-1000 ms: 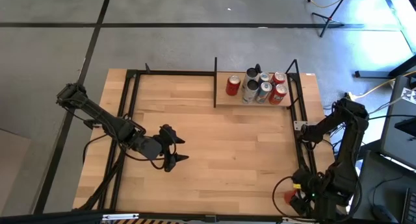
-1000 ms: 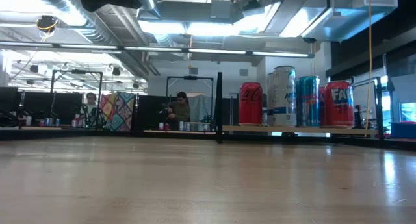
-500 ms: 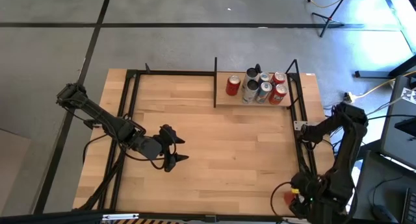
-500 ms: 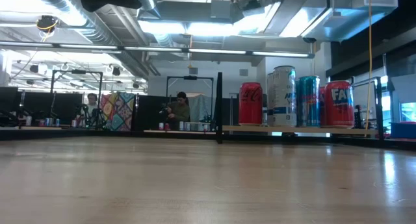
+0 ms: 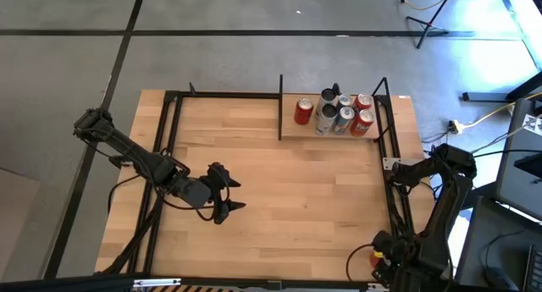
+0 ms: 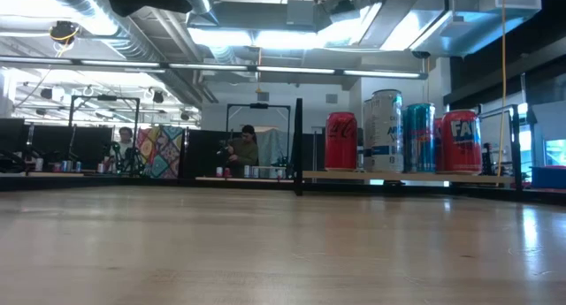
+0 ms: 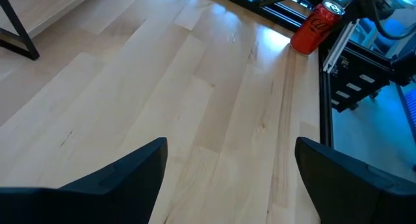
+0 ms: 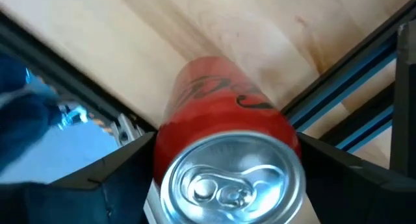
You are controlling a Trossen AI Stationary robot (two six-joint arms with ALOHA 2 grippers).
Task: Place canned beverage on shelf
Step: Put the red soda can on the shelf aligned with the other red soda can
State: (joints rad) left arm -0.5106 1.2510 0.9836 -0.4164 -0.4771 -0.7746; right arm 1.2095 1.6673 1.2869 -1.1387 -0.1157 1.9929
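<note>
A red canned beverage (image 8: 227,113) stands upright on its base at the table's near right corner (image 5: 376,256), also seen in the left wrist view (image 7: 313,28). My right gripper (image 8: 227,169) points down over it, open, one finger close on either side of the can's top. The shelf (image 5: 292,131) is a small wood board in black rods at the far right of the table. Several cans (image 5: 339,112) stand on it, and they show in the low view (image 6: 389,133). My left gripper (image 5: 230,195) hovers open over the table's middle left, nothing between its fingers (image 7: 227,165).
Black frame rails (image 5: 391,190) run along the table's right side and pass close by the red can (image 8: 344,87). A black upright post (image 6: 298,146) marks the shelf's left end. Bare wood tabletop (image 5: 296,190) lies between the two arms.
My right arm has sunk toward the red can at the table's near right corner, its gripper coming down over the can. The left arm and the cans on the shelf have kept still.
</note>
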